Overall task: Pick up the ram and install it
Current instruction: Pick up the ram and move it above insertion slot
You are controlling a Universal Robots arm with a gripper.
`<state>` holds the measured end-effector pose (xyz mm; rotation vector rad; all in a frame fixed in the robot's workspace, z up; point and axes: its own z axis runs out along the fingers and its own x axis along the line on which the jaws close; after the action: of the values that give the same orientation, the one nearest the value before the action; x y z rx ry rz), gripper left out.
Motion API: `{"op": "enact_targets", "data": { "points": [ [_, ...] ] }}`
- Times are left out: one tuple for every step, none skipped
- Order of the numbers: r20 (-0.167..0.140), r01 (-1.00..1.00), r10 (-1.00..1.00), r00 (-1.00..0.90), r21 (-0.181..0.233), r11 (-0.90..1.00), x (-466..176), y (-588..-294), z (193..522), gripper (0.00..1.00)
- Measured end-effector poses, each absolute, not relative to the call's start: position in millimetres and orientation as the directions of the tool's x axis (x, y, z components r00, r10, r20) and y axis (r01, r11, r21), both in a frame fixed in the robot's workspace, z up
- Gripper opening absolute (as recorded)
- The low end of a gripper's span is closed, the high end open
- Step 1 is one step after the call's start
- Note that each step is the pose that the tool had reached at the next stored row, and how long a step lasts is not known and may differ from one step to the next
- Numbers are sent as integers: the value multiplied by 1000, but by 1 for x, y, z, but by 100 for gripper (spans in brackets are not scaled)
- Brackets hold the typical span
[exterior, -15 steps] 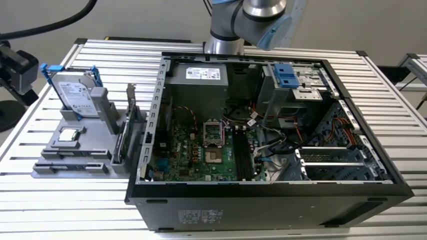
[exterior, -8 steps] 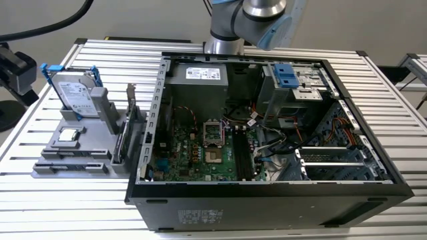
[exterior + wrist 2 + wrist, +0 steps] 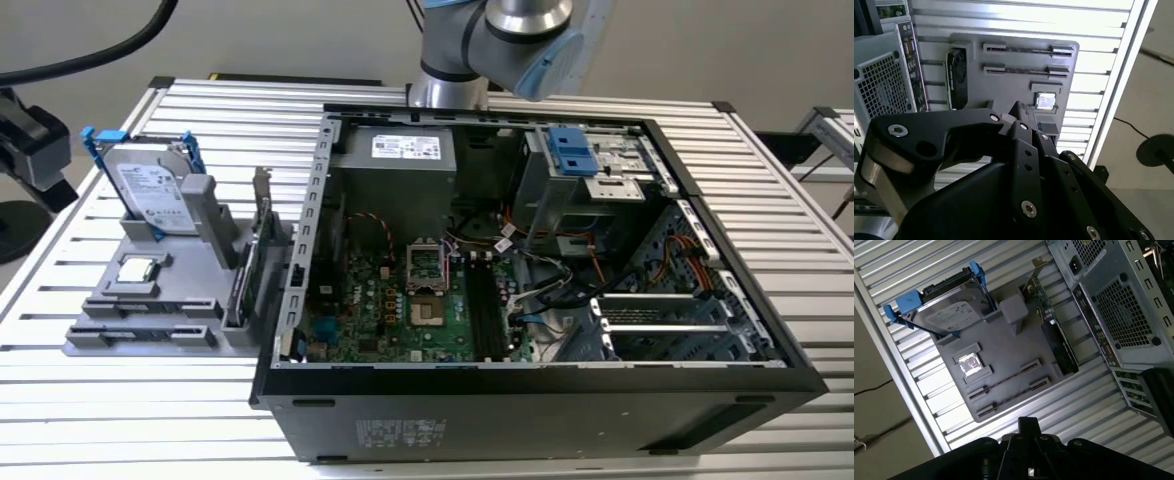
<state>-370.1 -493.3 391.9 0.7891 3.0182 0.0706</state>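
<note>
Now, one gripper (image 3: 1028,423), closed tight, empty; one ram (image 3: 1026,49) beside a second ram (image 3: 1024,70); one grey tray (image 3: 1004,92).

- The ribbed silver metal counter (image 3: 147,410) gleamed with a brushed finish.
- The flat grey plastic holder tray (image 3: 1009,360) looked matt and smooth.
- The thin dark green circuit-board ram (image 3: 1026,49) looked dull.
- The silver-labelled hard drive (image 3: 949,315) shone glossy in its blue plastic frame (image 3: 906,302).
- The black metal computer case (image 3: 534,430) looked matt.

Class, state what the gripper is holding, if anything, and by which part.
Nothing: the gripper hangs bare above the grey tray, where the ram lies in its slots.
</note>
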Motion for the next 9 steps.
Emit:
{"op": "enact_targets", "data": {
  "points": [
    [-9,496,497,-868,49,867,-370,-493,392,0],
    [-9,503,504,-864,49,863,-370,-493,392,0],
    [-9,510,511,-859,49,859,-370,-493,392,0],
    [-9,518,519,-855,49,854,-370,-493,392,0],
    [-9,525,526,-851,49,850,-370,-493,392,0],
    [-9,532,533,-846,49,845,-370,-493,392,0],
    [-9,540,541,-841,49,840,-370,-493,392,0],
    [-9,548,549,-836,49,835,-370,-493,392,0],
    [-9,555,556,-831,49,830,-370,-493,392,0]
  ]
}}
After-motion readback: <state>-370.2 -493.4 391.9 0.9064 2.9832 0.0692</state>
